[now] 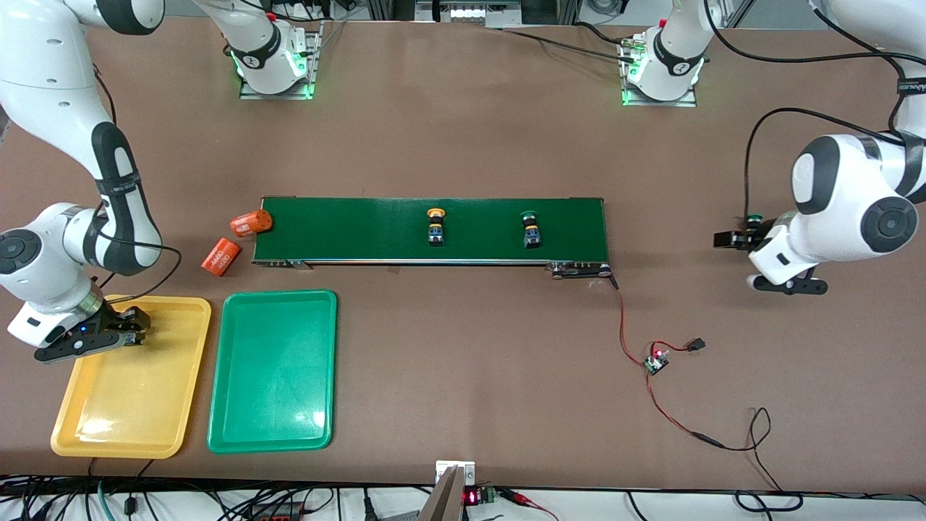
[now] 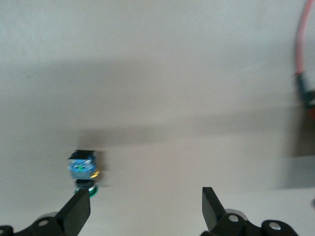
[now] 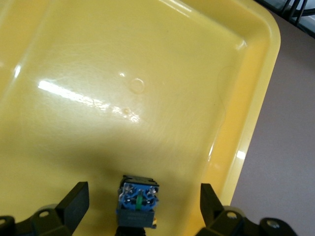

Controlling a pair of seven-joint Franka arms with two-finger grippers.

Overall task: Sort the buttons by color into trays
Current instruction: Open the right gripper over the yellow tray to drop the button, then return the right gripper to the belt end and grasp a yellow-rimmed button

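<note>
My right gripper [image 1: 126, 329] [image 3: 141, 197] hangs open over the yellow tray [image 1: 130, 434] [image 3: 147, 73], near the tray's end farthest from the front camera. A button [image 3: 138, 200] with a blue-and-black body sits between its fingers and touches neither; its cap is hidden. My left gripper [image 1: 754, 242] [image 2: 145, 206] is open well above the bare table at the left arm's end. A green-capped button [image 1: 754, 217] [image 2: 82, 169] lies just off one fingertip [image 2: 78, 209]. A yellow-capped button [image 1: 435, 226] and a green-capped button [image 1: 531, 229] rest on the belt. The green tray [image 1: 275, 376] holds nothing.
The dark-green conveyor belt [image 1: 347, 231] crosses the middle of the table. Two orange cylinders [image 1: 251, 223] [image 1: 221, 256] lie at its end toward the right arm. A red wire with a small circuit board [image 1: 657, 359] trails from the belt's other end.
</note>
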